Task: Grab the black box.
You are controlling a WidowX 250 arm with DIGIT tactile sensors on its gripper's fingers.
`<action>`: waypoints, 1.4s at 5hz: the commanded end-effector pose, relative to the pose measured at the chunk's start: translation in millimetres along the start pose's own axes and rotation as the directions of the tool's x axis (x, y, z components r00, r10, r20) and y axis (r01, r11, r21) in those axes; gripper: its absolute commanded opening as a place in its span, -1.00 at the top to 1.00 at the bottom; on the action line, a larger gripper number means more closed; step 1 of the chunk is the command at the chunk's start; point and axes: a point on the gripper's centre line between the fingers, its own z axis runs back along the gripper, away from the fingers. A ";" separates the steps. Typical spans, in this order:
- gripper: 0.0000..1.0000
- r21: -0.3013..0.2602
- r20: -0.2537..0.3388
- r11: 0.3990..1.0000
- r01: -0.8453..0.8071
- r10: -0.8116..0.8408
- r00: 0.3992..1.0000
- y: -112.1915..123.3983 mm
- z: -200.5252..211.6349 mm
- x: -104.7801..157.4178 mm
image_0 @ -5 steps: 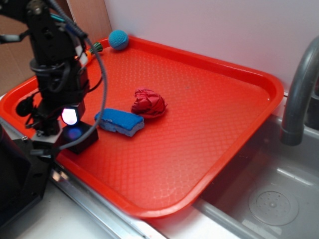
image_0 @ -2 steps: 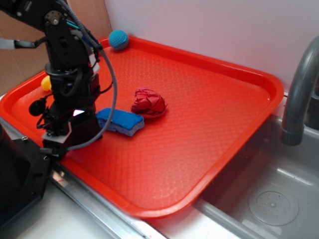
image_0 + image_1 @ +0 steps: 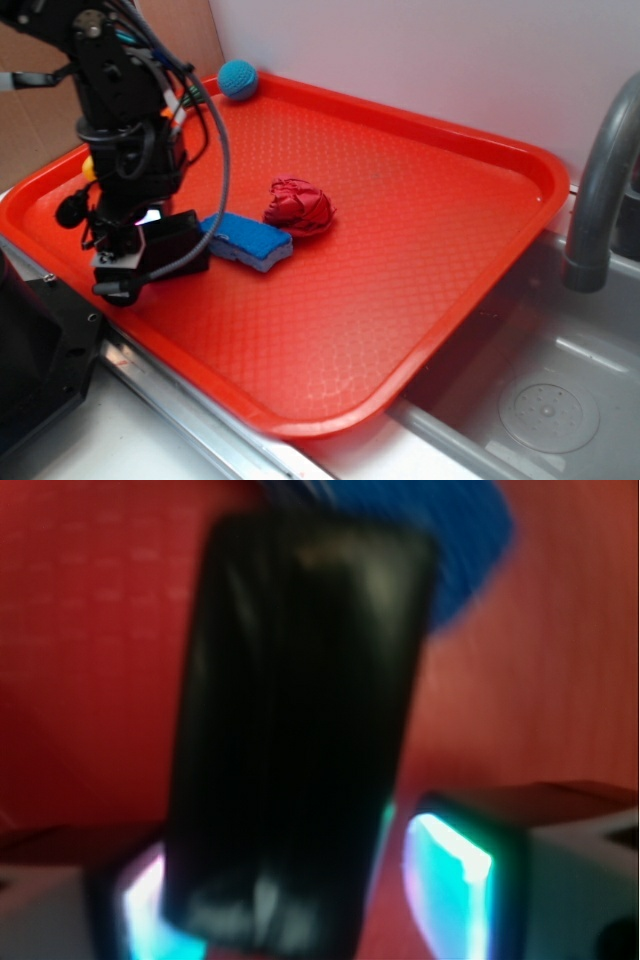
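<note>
Claw (image 3: 150, 245) clamps one black box (image 3: 175, 245) near the red tray (image 3: 420, 290) rim; one blue sponge (image 3: 245, 240) just beside, open tray beyond.

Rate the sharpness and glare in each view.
Wrist view: heavily blurred; the black box fills the frame with soft streaky highlights, and the finger pads glow cyan. Exterior view: fairly sharp, evenly lit; the red tray and blue sponge read clearly.
</note>
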 end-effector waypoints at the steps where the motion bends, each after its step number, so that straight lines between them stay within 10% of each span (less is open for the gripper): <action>1: 1.00 0.035 -0.004 0.976 -0.214 0.215 0.977 -7.0 24.9 -12.7; 2: 1.00 0.027 0.046 0.982 -0.189 0.188 0.981 -4.3 38.2 -5.6; 3: -1.00 0.044 0.125 0.992 -0.121 0.115 0.986 -9.3 54.5 -0.9; 7: -1.00 0.042 0.193 0.984 -0.171 0.160 0.968 -9.0 21.4 16.4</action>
